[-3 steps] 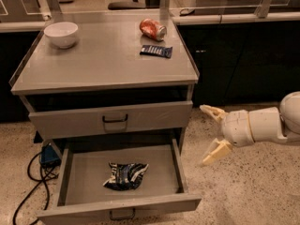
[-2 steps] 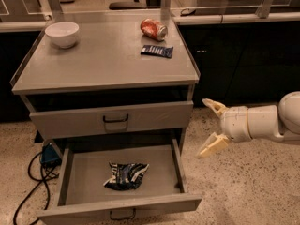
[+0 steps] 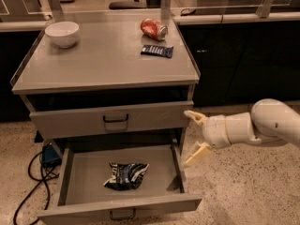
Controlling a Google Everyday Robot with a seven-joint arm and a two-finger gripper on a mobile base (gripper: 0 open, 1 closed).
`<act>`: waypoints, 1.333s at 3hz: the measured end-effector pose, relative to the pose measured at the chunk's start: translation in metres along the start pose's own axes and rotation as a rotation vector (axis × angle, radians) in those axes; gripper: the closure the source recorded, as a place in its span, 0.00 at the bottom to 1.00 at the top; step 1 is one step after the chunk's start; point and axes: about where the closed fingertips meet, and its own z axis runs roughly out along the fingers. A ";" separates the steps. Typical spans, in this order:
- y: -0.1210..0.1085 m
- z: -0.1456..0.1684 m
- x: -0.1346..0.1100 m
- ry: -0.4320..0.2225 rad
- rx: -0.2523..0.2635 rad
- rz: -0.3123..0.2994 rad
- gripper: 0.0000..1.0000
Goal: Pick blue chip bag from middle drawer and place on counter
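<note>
Your gripper (image 3: 189, 138) hangs wide and empty just right of the pulled-out middle drawer (image 3: 140, 205), looks lined up for the blue chip bag (image 3: 125, 176) (lying loose inside).

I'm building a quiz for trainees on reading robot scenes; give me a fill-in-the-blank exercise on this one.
The open middle drawer holds exactly ___ thing, the blue chip bag.
The end effector, fingers open, hovers beside that drawer holding ___.
On the counter sit a red can, a navy wrapper and a white ___.
Missing words: one; nothing; bowl.
</note>
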 end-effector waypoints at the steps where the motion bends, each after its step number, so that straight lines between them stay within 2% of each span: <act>1: 0.030 0.064 0.023 -0.092 -0.093 0.063 0.00; 2: 0.063 0.118 0.035 -0.152 -0.132 0.125 0.00; 3: 0.064 0.123 0.039 -0.151 -0.128 0.135 0.00; 4: 0.065 0.130 0.038 -0.062 -0.098 0.130 0.00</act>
